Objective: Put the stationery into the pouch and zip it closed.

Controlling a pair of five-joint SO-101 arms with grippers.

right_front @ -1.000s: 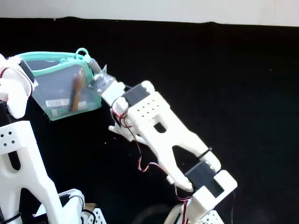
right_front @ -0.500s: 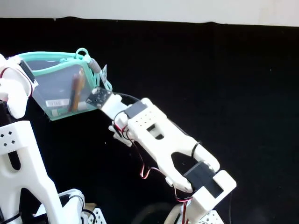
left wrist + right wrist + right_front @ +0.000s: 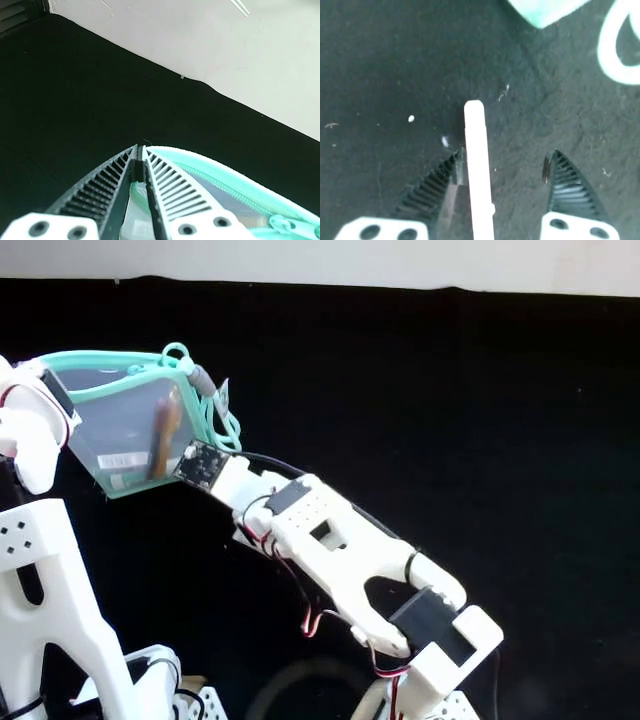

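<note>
Currently the main risks sit with the right arm (image 3: 340, 540), low over the counter (image 3: 450, 390) and close under the pouch (image 3: 120, 425).

**Risks**
- Right arm: its wrist is just beside the pouch's lower corner. Any lift or swing can knock the pouch.
- Pouch: the left fingers (image 3: 140, 152) are pressed together on one edge of it, and this is its sole support. A knock can pull it free or tip it. The mouth looks open, so the pen (image 3: 165, 435) inside could spill.
- Loop (image 3: 606, 52): it hangs from the pouch end nearest the right arm and can snag the wrist.
- Stick (image 3: 477, 165): it lies on the counter between the spread right fingers (image 3: 505, 157), just beside one of them and well off centre. It is probably the next item to load. Closing from here can push or roll it away, or catch it at an angle.

**Changes**
- Right arm: it has dropped and drawn back from the pouch's zip end, and its wrist has rolled to face the counter.
- Pouch: position and tilt are unchanged, and the left fingers keep their grip.
- Loop: it now hangs in plain sight, where the wrist covered it before.
</note>
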